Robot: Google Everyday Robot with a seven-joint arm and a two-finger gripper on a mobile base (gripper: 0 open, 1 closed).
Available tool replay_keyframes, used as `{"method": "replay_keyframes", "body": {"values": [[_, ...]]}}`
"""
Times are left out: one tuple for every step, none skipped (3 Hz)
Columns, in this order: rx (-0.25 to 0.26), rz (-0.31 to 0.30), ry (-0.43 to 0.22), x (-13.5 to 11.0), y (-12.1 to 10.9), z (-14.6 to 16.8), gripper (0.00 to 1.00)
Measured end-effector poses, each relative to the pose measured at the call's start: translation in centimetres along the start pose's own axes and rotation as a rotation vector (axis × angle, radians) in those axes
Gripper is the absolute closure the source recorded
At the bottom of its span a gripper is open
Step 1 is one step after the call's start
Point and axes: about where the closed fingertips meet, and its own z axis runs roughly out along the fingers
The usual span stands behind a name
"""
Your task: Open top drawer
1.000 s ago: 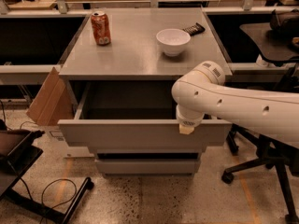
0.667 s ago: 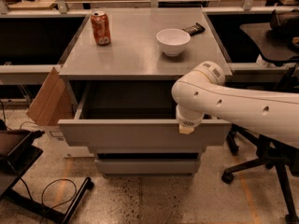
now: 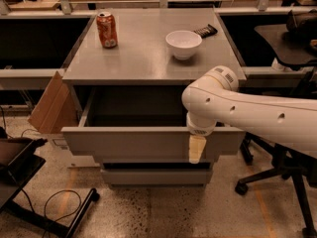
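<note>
The top drawer is pulled well out of the grey cabinet, and its dark grey box interior is open to view. My gripper hangs from the white arm at the right part of the drawer's front panel. Its cream tip lies over the outer face of the panel, reaching down to its bottom edge. The rest of the gripper is hidden behind the wrist.
On the cabinet top stand an orange soda can, a white bowl and a dark bar. A lower drawer front is shut. Cardboard leans at the left, with a black stand in front. An office chair stands at the right.
The gripper's cream tip now reaches a little lower over the front panel. The drawer is out about as far as before.
</note>
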Motion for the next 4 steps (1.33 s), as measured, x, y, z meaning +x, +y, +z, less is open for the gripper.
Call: {"method": "replay_keyframes", "body": {"values": [[0.0, 0.0, 0.0, 0.0, 0.0, 0.0, 0.0], [-0.057, 0.052, -0.03, 1.0, 1.7, 0.8, 0.18], [-0.154, 0.113, -0.037, 2.0, 5.6, -0.1, 0.49], [-0.181, 0.136, -0.017, 2.2, 7.8, -2.4, 0.72]]}}
